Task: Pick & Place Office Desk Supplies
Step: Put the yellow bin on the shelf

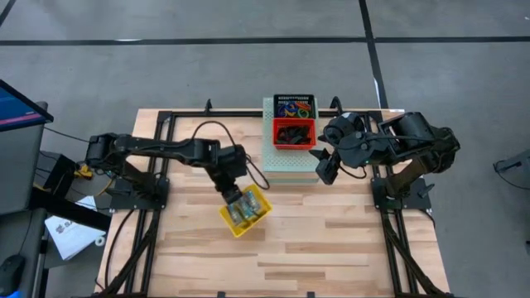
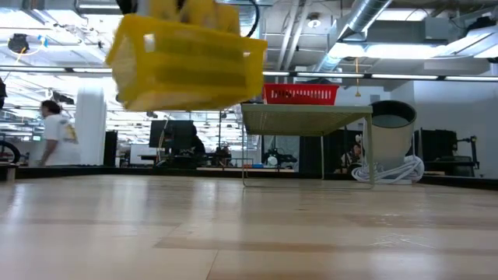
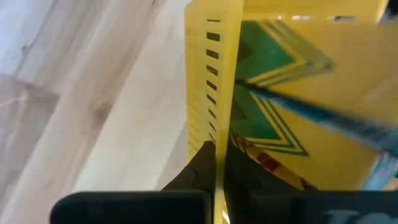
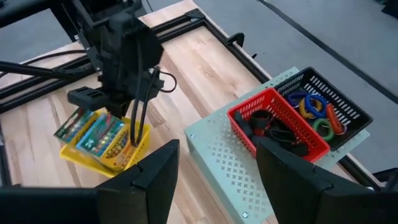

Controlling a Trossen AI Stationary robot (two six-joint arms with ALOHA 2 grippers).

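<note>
Two arms work over the wooden worktop [image 1: 331, 240]. Left claw [image 1: 232, 197] is clamped on one slotted wall of a yellow basket [image 1: 246, 211], its two dark fingers [image 3: 202, 165] pinching the wall between them, one on each side. In the low view the yellow basket [image 2: 187, 56] hangs clear of the worktop, tilted. Inside it lie green-blue packets [image 4: 93, 134] with a green and yellow zigzag print, packed side by side. Right claw [image 1: 324, 164] hovers with its fingers spread and nothing between them, just beside the right edge of the pale green perforated box [image 1: 290, 161] at the far middle of the worktop. On top of that box sit two smaller baskets, touching each other: a red basket [image 1: 294, 133] holding black binder clips [image 4: 273, 129], and beyond it, on the far side, a black basket [image 1: 295, 106] holding coloured elastic loops [image 4: 314, 109] in blue, orange, green and yellow. The yellow basket is to the near left of the perforated box, apart from it. Far off in the room behind the worktop a person [image 2: 53, 132] in a white top stands at the left.
</note>
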